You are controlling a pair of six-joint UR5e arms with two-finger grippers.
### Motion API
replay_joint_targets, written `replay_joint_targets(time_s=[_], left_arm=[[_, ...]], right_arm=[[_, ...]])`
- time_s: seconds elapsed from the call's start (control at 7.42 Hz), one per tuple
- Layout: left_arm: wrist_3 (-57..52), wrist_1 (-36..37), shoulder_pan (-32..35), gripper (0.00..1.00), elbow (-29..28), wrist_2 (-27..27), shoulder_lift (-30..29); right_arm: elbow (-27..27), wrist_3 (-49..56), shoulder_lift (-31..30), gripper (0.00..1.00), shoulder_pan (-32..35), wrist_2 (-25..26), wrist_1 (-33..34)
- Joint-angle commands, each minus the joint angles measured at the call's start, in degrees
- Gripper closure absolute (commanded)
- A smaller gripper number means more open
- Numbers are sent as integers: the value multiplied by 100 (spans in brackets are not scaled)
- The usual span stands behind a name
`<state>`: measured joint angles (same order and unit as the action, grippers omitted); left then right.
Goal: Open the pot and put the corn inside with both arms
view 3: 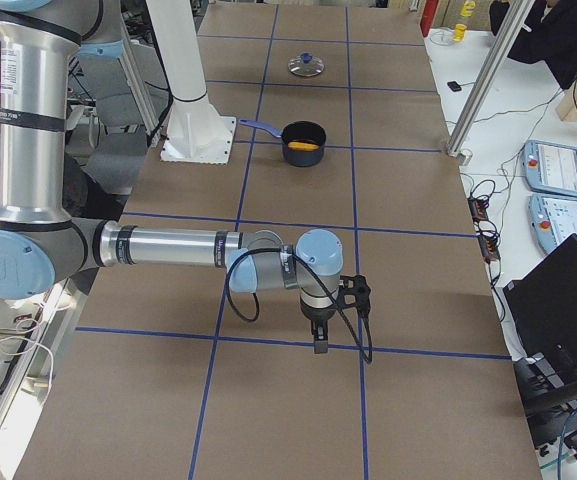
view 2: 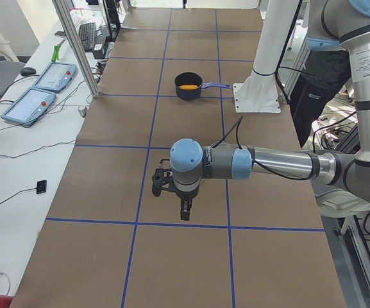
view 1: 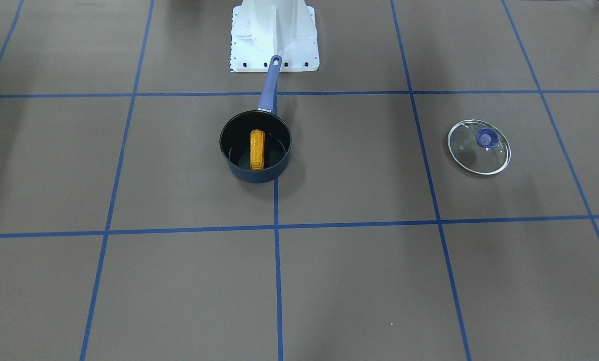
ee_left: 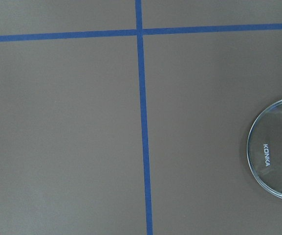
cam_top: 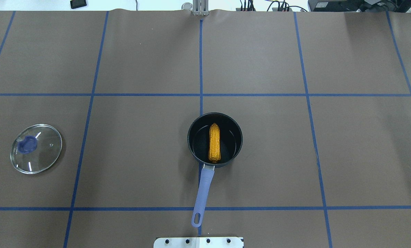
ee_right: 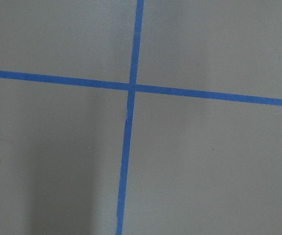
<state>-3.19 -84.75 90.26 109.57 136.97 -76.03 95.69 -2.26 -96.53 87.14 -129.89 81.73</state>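
The dark pot (cam_top: 191, 137) with a blue-violet handle stands open at the table's middle. The orange-yellow corn (cam_top: 214, 143) lies inside it, as the front-facing view (view 1: 257, 149) also shows. The glass lid (cam_top: 36, 148) with a blue knob lies flat on the table far to the left, apart from the pot. Its edge shows in the left wrist view (ee_left: 275, 152). My left gripper (view 2: 172, 192) hangs high above the table in the exterior left view only. My right gripper (view 3: 343, 300) shows in the exterior right view only. I cannot tell whether either is open or shut.
The white base plate (cam_top: 198, 242) sits at the near edge behind the pot handle. Blue tape lines divide the brown table cover into squares. Control pendants (view 2: 40, 90) and cables lie on the side bench beyond the table's far edge.
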Motion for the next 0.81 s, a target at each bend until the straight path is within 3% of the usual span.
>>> replay_joint_targets(time_s=[0.0,0.67], left_arm=[[-6,3,0,2,3,5,0],[-15,11,0,2,3,5,0]], right_arm=[[-24,-3,-32,0,-4,34,1],[-24,-11,-33,0,-4,-19,-8]])
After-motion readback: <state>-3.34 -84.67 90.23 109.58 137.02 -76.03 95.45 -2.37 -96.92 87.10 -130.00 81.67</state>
